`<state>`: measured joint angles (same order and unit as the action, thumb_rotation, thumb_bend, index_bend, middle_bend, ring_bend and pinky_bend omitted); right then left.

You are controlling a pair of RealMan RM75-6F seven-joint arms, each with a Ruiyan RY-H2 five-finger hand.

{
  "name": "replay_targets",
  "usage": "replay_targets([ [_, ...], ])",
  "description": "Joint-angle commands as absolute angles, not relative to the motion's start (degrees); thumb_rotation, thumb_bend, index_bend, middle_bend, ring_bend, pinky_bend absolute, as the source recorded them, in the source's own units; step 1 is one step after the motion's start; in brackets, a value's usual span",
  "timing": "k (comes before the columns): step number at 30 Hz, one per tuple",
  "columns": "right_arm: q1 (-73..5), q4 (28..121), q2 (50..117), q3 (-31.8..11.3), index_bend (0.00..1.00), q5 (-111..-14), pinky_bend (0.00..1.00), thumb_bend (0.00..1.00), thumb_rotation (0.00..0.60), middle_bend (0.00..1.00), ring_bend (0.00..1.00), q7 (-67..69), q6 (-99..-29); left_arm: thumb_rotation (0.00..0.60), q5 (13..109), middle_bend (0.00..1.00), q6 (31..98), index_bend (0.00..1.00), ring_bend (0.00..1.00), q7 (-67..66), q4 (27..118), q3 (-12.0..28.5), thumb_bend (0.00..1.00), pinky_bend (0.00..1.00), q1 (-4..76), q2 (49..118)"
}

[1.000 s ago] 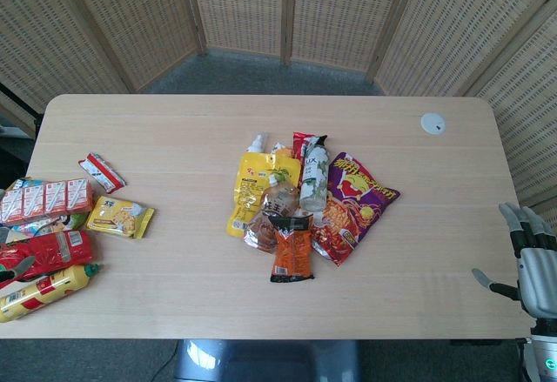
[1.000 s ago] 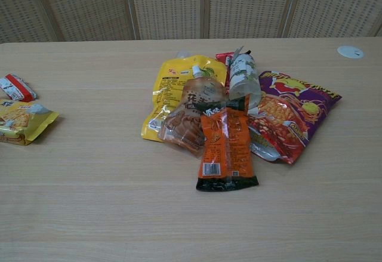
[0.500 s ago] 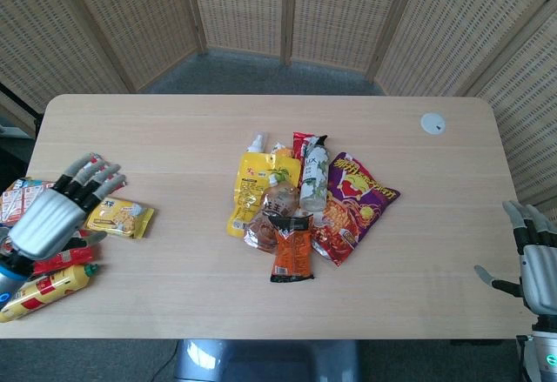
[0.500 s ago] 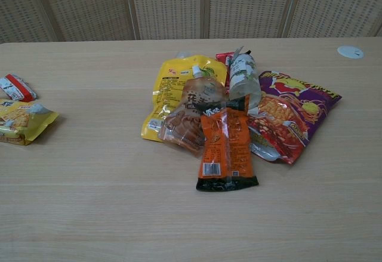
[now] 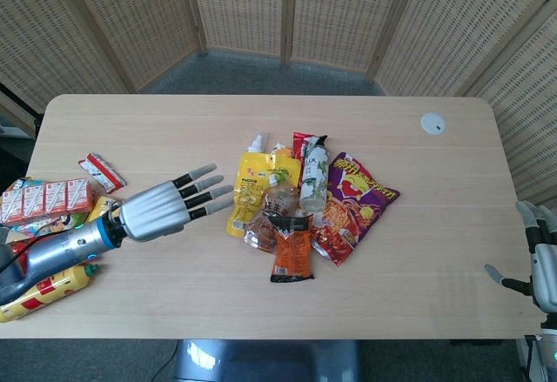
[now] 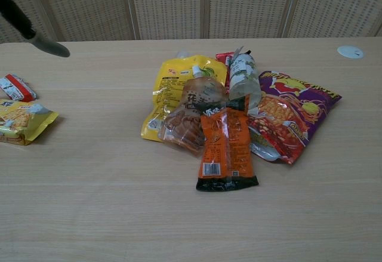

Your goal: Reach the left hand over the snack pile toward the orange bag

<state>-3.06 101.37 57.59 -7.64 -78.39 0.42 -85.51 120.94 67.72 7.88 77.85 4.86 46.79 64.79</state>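
The orange bag (image 5: 291,249) (image 6: 225,147) lies flat at the front of the snack pile, on top of a brown pouch (image 6: 190,116) and the edge of a purple chip bag (image 5: 353,201) (image 6: 292,114). My left hand (image 5: 170,206) hovers above the table left of the pile, fingers spread and pointing right at the yellow pouch (image 5: 252,188), holding nothing. In the chest view only its dark thumb tip (image 6: 45,43) and a finger edge show at the top left. My right hand (image 5: 541,264) hangs open past the table's right edge.
A clear bottle (image 5: 313,173) (image 6: 243,77) and a red packet lie in the pile. At the table's left end are a yellow biscuit pack (image 6: 21,120), a small red-white packet (image 5: 103,171), a milk carton pack (image 5: 45,199) and a yellow bottle (image 5: 43,292). A white disc (image 5: 432,123) sits far right.
My left hand has moved from the left edge and swept right across the table toward the pile, fingers extended. The right hand has sunk slightly lower at the right edge. The snacks have not moved.
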Motion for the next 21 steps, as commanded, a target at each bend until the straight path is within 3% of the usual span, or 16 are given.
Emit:
replay_targets([
  [1,-3.02,101.12,57.54,-7.89,0.00,-77.77,0.00,0.00,0.600,0.00,0.00,0.90,-85.33,0.600,122.12,0.00,64.48,0.00,0.00,9.01,75.56,4.41,0.00,0.00,51.41,68.05],
  [21,-1.80,100.60,55.49,-8.52,0.00,-77.09,0.00,0.00,0.600,0.00,0.00,7.55,-85.57,0.600,124.70,0.00,53.35,0.00,0.00,11.28,63.88,-2.69,0.00,0.00,69.19,84.72],
])
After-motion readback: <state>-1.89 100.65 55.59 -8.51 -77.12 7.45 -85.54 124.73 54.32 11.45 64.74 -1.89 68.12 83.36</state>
